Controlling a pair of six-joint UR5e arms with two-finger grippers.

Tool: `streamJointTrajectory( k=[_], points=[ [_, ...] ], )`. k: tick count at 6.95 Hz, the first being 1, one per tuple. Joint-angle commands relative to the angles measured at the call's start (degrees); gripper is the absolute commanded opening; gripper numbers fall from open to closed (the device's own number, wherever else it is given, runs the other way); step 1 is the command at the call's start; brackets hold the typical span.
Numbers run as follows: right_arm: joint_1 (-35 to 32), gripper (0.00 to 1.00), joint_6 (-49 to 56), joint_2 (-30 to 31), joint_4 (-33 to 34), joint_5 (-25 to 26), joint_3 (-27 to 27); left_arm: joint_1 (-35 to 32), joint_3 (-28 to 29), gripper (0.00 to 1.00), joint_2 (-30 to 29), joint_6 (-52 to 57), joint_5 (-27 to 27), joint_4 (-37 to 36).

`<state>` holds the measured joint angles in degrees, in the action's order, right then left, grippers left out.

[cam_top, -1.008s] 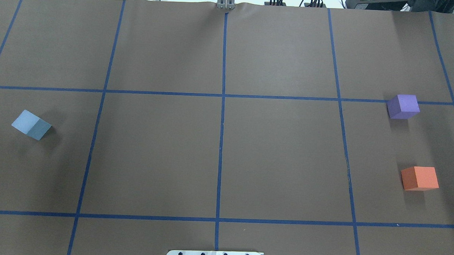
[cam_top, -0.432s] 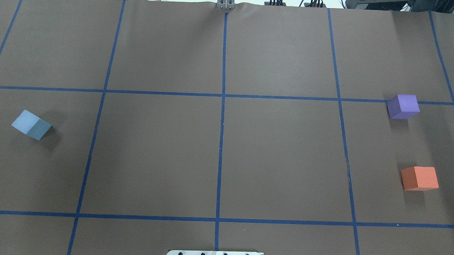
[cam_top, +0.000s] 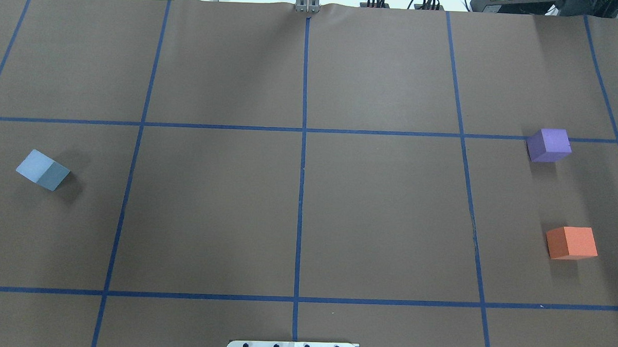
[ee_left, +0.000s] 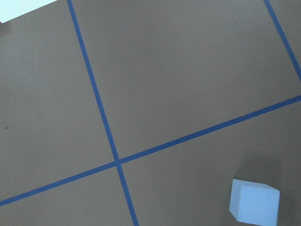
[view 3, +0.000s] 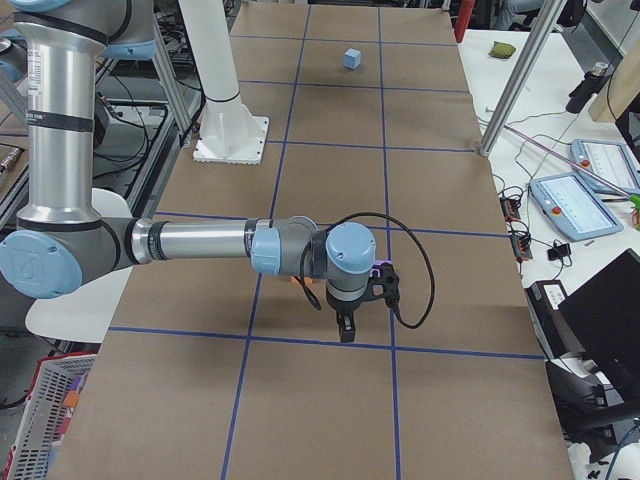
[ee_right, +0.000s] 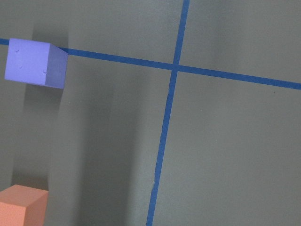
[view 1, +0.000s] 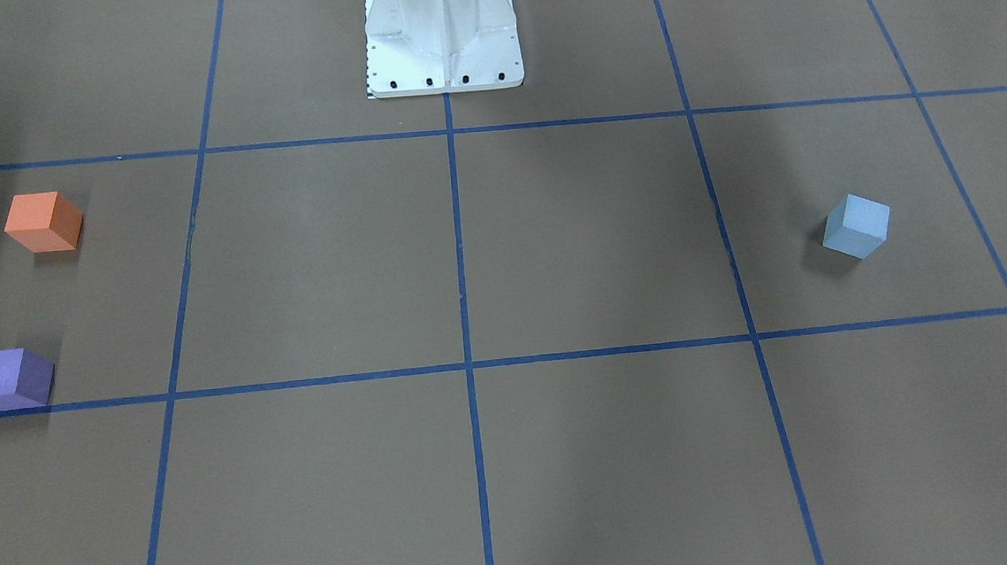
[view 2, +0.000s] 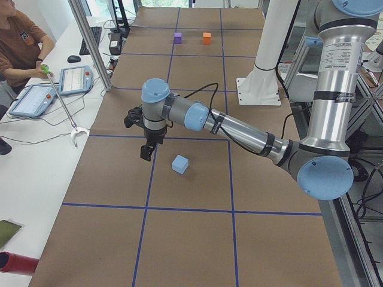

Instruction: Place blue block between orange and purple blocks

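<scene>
The pale blue block (cam_top: 42, 169) lies alone on the robot's left side of the brown table; it also shows in the front view (view 1: 856, 225) and in the left wrist view (ee_left: 254, 201). The purple block (cam_top: 548, 145) and the orange block (cam_top: 571, 243) sit apart on the far right, with a bare gap between them. Both show in the right wrist view, purple (ee_right: 35, 62) and orange (ee_right: 21, 205). My left gripper (view 2: 145, 153) hangs above the table beside the blue block, not touching it. My right gripper (view 3: 345, 325) hovers near the purple and orange blocks. The left one is open; I cannot tell whether the right one is open or shut.
Blue tape lines divide the brown table cover (cam_top: 379, 212) into squares. The white robot base plate (view 1: 442, 34) stands at the near middle edge. An operator (view 2: 18, 48) with tablets (view 2: 75, 79) sits along the far side of the table.
</scene>
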<state>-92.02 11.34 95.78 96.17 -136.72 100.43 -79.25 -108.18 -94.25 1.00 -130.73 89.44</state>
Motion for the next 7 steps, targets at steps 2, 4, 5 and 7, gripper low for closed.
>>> streamJointTrajectory(
  k=[2,4,5,7],
  points=[
    [0.0,1.00,0.0,-0.2,0.0,0.3,-0.1,10.9,4.3,1.00,0.8,-16.8,1.0,14.9],
    [0.0,1.00,0.1,0.0,0.0,0.4,-0.1,13.2,9.6,1.00,2.9,-21.8,1.1,24.6],
    [0.0,1.00,0.1,0.1,0.0,0.5,0.0,14.5,9.6,1.00,3.1,-23.9,2.3,24.8],
    [0.0,1.00,0.1,0.4,0.0,0.3,0.1,17.5,9.8,1.00,3.2,-25.3,4.4,24.8]
  ],
)
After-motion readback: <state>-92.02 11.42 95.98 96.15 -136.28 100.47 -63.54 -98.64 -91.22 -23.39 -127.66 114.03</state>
